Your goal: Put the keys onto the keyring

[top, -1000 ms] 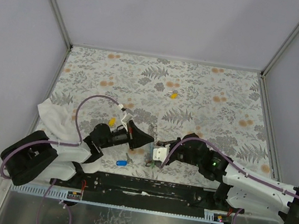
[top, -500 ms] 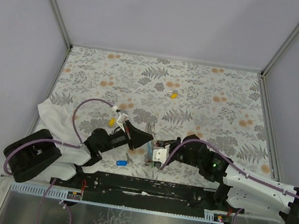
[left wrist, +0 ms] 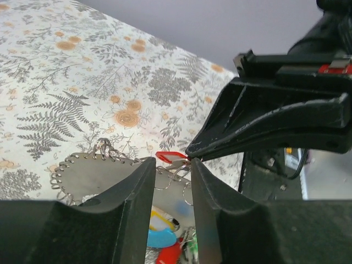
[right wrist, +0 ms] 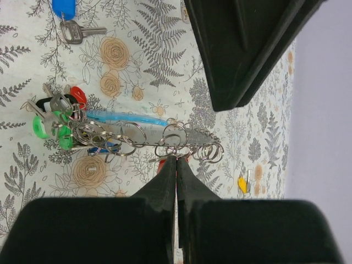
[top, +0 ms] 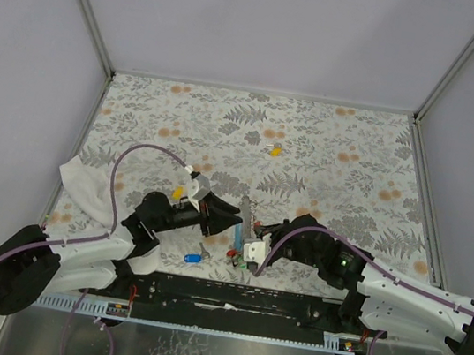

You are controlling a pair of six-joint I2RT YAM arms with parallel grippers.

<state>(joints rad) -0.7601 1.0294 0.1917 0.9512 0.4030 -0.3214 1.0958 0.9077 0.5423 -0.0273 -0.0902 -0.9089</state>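
Overhead view, lower centre: both arms meet over the keyring (top: 247, 215). It hangs stretched above the desk (top: 358, 142), with the coil toward the top of the frame and a cluster of keys (right wrist: 58, 118) (green, red and dark heads) at its lower end.

Right tool (right wrist: 176, 160): clenched tight at the coil's rings. A red key (left wrist: 166, 157) sits right at its tips. Cannot tell whether it pinches the key or the wire.

Left tool (left wrist: 171, 170): released, jaws apart, nothing between them. Its tips are just short of the red key and the right tool's tips.

Not on the ring: blue key (top: 192, 257), lower left of the cluster; yellow key (top: 274, 151), upper centre, well apart.

Risks (judgement):
- Cannot confirm the red key is threaded. Held by a tip pinch alone, it may twist out or drop.
- The coil is springy. If the pinch slips, it could snap back and drag the cluster.
- The tool tips are nearly touching, so a re-grasp by the left could knock the right.
- The left arm passes near the blue key and could sweep it toward the desk's near edge.
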